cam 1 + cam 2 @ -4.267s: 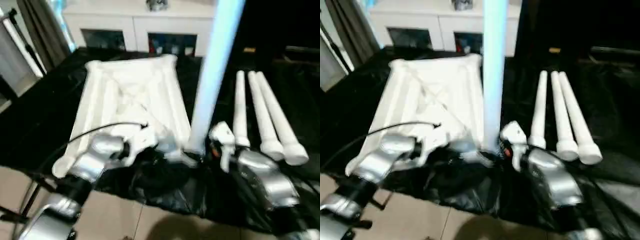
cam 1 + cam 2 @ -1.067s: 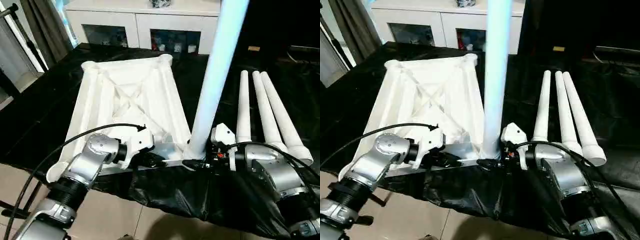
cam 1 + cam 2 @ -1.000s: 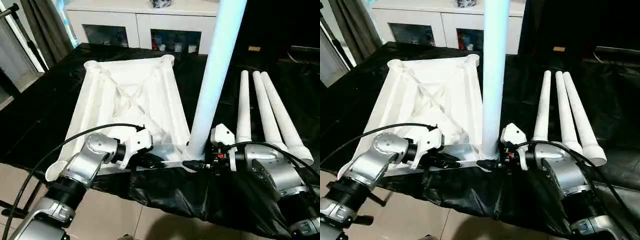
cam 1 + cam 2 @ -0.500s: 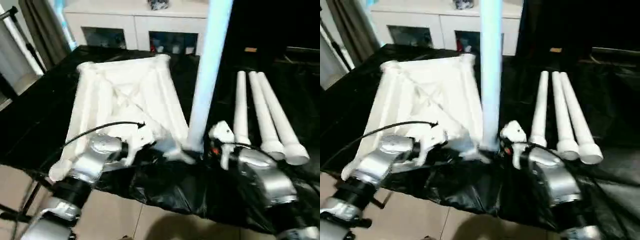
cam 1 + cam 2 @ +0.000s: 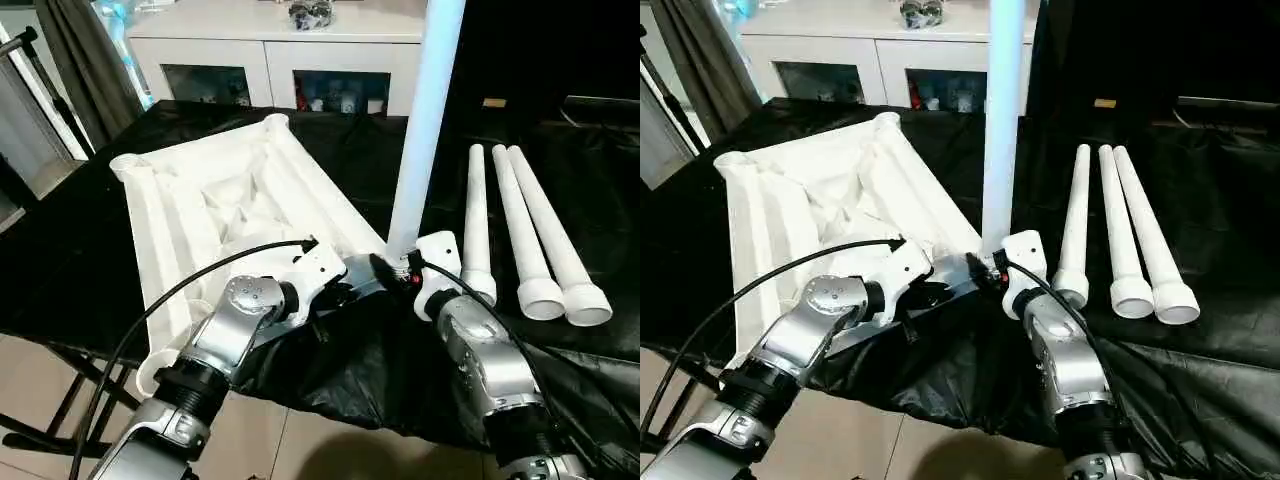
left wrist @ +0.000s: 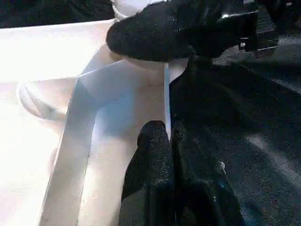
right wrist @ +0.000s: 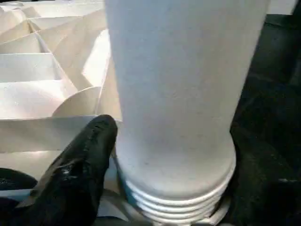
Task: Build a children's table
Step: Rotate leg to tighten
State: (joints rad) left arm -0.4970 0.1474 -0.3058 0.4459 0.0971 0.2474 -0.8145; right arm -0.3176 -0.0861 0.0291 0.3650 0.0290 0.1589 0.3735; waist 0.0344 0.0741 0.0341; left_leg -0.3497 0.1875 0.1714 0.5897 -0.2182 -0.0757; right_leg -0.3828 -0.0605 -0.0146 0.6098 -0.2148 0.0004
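The white tabletop (image 5: 200,200) lies underside up on the black cloth, ribs showing. One white leg (image 5: 425,130) stands upright in its near right corner socket. My right gripper (image 5: 393,268) is shut around this leg's threaded base (image 7: 178,188), one black finger (image 7: 80,165) pressed against its side. My left gripper (image 5: 348,290) is shut on the thin near rim of the tabletop (image 6: 117,94), just left of that corner, with the fingers (image 6: 150,155) pinching the edge. Three more legs (image 5: 517,225) lie side by side to the right.
A white cabinet (image 5: 280,50) with glass doors stands behind the table. The black cloth (image 5: 600,380) hangs over the near edge above a tiled floor. A grey curtain (image 5: 70,60) and a black stand (image 5: 40,420) are at the left.
The tabletop has swung, its far end to the left and its near right corner away from me. The leg stands more upright. Both grippers moved forward with it.
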